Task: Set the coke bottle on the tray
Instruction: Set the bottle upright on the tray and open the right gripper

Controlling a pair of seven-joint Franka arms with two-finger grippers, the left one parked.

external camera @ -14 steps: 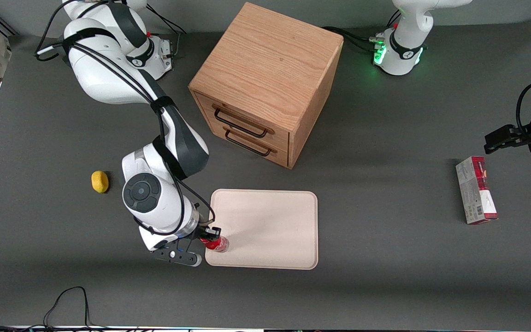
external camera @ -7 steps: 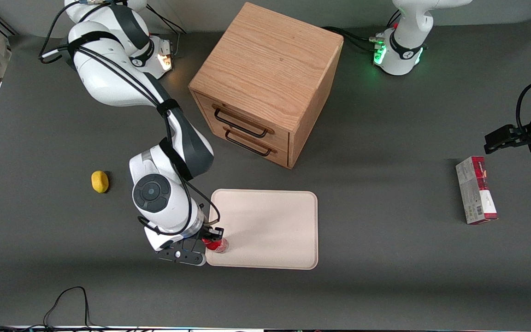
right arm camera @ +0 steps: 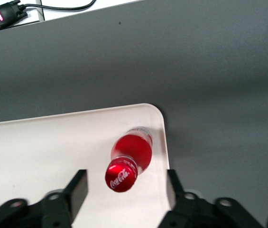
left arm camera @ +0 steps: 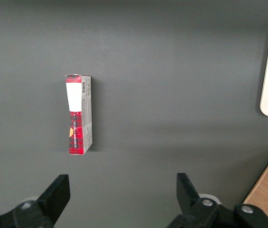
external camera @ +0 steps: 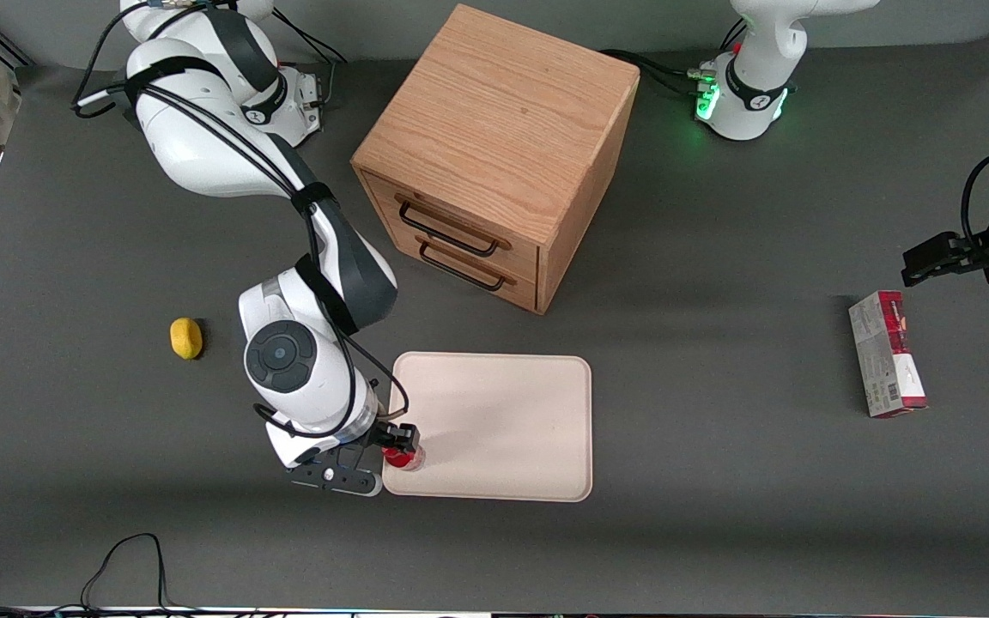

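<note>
Black fingers stood apart on either side of the coke bottle, touching nothing, with the gripper poised right above its red cap. Upright went the bottle, standing on the tray in the corner nearest the working arm's end, close to the rim. Out on the dark surface, a lemon sat well apart.

White "Coca-Cola" script on the shiny red cap of the small clear-bodied coke bottle; the carton's print is unreadable.
</note>
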